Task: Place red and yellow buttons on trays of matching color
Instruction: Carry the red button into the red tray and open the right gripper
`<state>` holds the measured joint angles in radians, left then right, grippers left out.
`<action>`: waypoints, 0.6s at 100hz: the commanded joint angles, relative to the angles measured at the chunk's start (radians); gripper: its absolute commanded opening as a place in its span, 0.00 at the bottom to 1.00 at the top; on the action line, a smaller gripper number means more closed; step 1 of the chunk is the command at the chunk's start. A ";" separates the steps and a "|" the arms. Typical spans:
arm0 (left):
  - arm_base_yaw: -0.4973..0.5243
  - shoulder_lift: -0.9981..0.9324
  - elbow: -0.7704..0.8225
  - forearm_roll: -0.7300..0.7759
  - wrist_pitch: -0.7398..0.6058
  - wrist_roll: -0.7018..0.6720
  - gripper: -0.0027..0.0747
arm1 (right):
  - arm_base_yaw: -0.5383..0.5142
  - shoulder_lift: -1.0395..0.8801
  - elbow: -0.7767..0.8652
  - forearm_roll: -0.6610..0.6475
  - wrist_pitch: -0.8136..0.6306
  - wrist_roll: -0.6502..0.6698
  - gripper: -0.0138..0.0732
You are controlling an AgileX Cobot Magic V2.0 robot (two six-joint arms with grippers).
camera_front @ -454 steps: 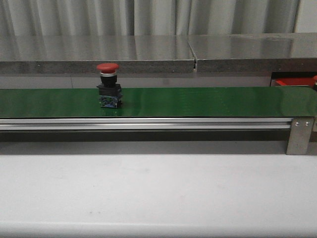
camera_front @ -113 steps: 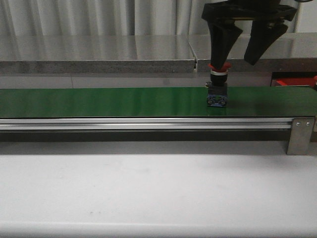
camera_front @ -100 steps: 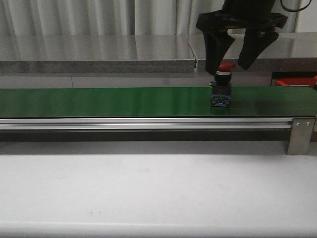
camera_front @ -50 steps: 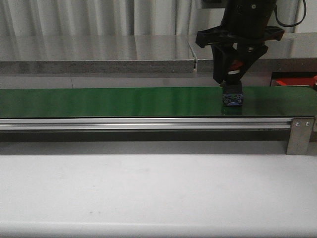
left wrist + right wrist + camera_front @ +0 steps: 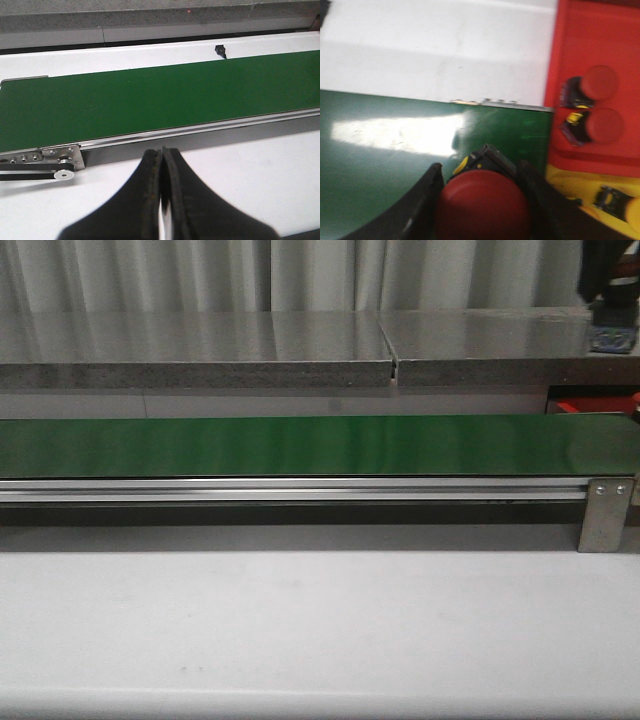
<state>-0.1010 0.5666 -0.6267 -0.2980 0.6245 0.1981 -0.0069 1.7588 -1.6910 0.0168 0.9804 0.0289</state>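
My right gripper (image 5: pixel 480 169) is shut on a red button (image 5: pixel 482 205) with a black and yellow body, held above the end of the green belt (image 5: pixel 380 160). Beside it lies the red tray (image 5: pixel 590 30) with two red buttons (image 5: pixel 597 82) (image 5: pixel 602 125) in it. A yellow tray (image 5: pixel 570 187) adjoins it and holds a yellow button (image 5: pixel 615 202). In the front view the right gripper (image 5: pixel 608 285) is at the top right edge, with the held button's base (image 5: pixel 612 337) showing below it. My left gripper (image 5: pixel 162 152) is shut and empty over the white table.
The green conveyor belt (image 5: pixel 300 445) runs across the table with a metal rail and an end bracket (image 5: pixel 604 512). A corner of the red tray (image 5: pixel 590 406) shows past the belt's right end. A small black piece (image 5: pixel 219 50) lies beyond the belt.
The red button rode the belt to the right; my right gripper came down, shut on it, and has lifted it up and to the right, off the belt.
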 commanded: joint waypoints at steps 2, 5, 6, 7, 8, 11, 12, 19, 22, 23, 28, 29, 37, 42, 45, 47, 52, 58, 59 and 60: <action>-0.007 0.002 -0.029 -0.024 -0.063 -0.011 0.01 | -0.079 -0.062 -0.033 -0.017 -0.031 0.003 0.32; -0.007 0.002 -0.029 -0.024 -0.063 -0.011 0.01 | -0.100 -0.062 -0.033 -0.017 -0.035 0.004 0.32; -0.007 0.002 -0.029 -0.024 -0.063 -0.011 0.01 | -0.105 -0.061 -0.033 -0.017 -0.038 0.004 0.32; -0.007 0.002 -0.029 -0.024 -0.063 -0.011 0.01 | -0.115 -0.060 -0.033 -0.017 -0.040 0.004 0.32; -0.007 0.002 -0.029 -0.024 -0.063 -0.011 0.01 | -0.120 -0.060 -0.033 -0.017 -0.041 0.004 0.32; -0.007 0.002 -0.029 -0.024 -0.063 -0.011 0.01 | -0.141 -0.058 -0.033 -0.017 -0.052 0.004 0.32; -0.007 0.002 -0.029 -0.024 -0.063 -0.011 0.01 | -0.151 -0.056 -0.033 -0.017 -0.054 0.004 0.32; -0.007 0.002 -0.029 -0.024 -0.063 -0.011 0.01 | -0.196 -0.047 -0.033 -0.017 -0.082 0.005 0.32; -0.007 0.002 -0.029 -0.024 -0.063 -0.011 0.01 | -0.212 -0.044 -0.033 -0.017 -0.096 0.005 0.32; -0.007 0.002 -0.029 -0.024 -0.063 -0.011 0.01 | -0.220 -0.042 -0.033 -0.011 -0.104 0.005 0.32; -0.007 0.002 -0.029 -0.024 -0.063 -0.011 0.01 | -0.244 -0.032 -0.033 -0.009 -0.131 0.005 0.32; -0.007 0.002 -0.029 -0.024 -0.063 -0.011 0.01 | -0.247 -0.030 -0.033 -0.009 -0.135 0.005 0.32; -0.007 0.002 -0.029 -0.024 -0.063 -0.011 0.01 | -0.281 -0.008 -0.034 -0.006 -0.180 0.005 0.32; -0.007 0.002 -0.029 -0.024 -0.063 -0.011 0.01 | -0.296 0.013 -0.035 -0.001 -0.208 0.005 0.32; -0.007 0.002 -0.029 -0.024 -0.063 -0.011 0.01 | -0.302 0.025 -0.038 0.000 -0.223 0.005 0.32; -0.007 0.002 -0.029 -0.024 -0.063 -0.011 0.01 | -0.306 0.036 -0.039 0.001 -0.233 0.005 0.32; -0.007 0.002 -0.029 -0.024 -0.063 -0.011 0.01 | -0.308 0.060 -0.047 0.002 -0.253 0.005 0.32; -0.007 0.002 -0.029 -0.024 -0.063 -0.011 0.01 | -0.308 0.094 -0.066 0.002 -0.270 0.005 0.32; -0.007 0.002 -0.029 -0.024 -0.063 -0.011 0.01 | -0.308 0.102 -0.072 0.002 -0.272 0.005 0.32; -0.007 0.002 -0.029 -0.024 -0.063 -0.011 0.01 | -0.308 0.107 -0.076 0.002 -0.274 0.005 0.32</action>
<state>-0.1010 0.5666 -0.6267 -0.2980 0.6245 0.1981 -0.3097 1.8770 -1.7113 0.0150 0.7913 0.0352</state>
